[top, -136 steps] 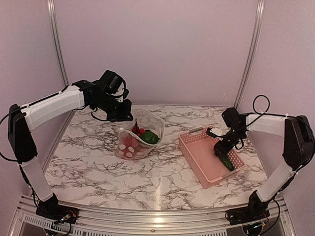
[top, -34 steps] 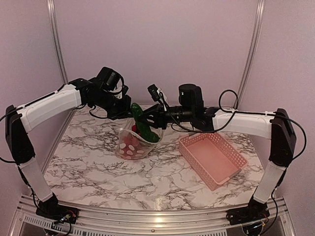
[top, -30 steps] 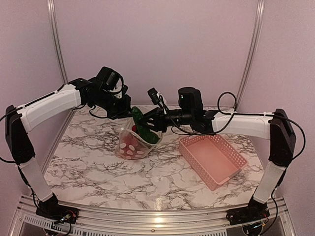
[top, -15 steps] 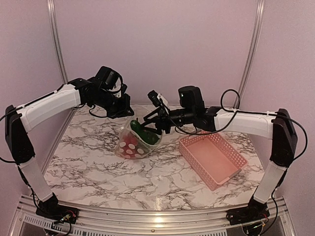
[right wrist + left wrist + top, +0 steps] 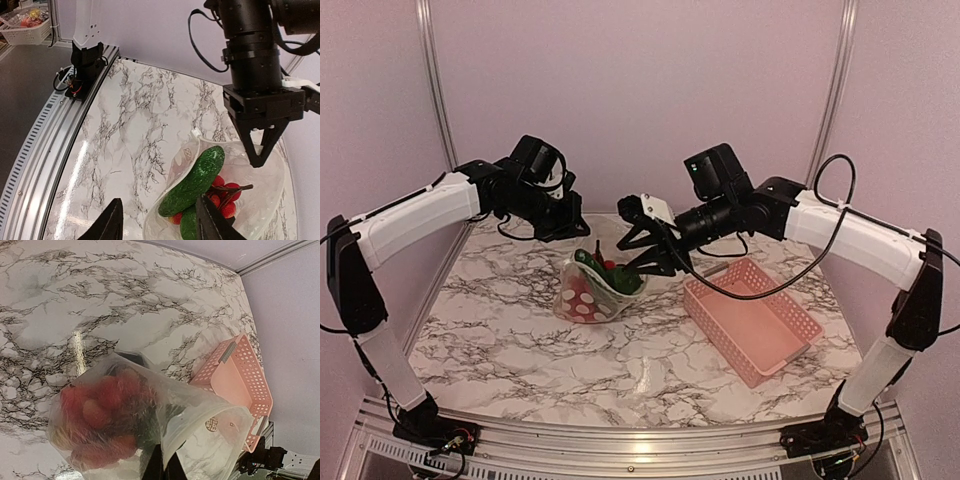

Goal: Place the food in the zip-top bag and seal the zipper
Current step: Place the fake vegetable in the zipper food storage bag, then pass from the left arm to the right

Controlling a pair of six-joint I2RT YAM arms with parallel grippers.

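Observation:
The clear dotted zip-top bag stands open on the marble table. The green cucumber leans inside it on red berries and other red food. My left gripper is shut on the bag's back rim and holds the mouth up; its fingers pinch the plastic. My right gripper is open and empty just above and right of the bag's mouth. In the right wrist view its fingers straddle the cucumber. The zipper strip is too faint to make out.
The pink slotted basket sits on the table's right side with nothing showing in it; it also shows in the left wrist view. The marble table has metal rails at the near edge and walls close behind.
My right gripper carried the cucumber from the basket to the bag, let it go and drew back. The cucumber now lies in the bag. The left gripper has held the rim throughout.

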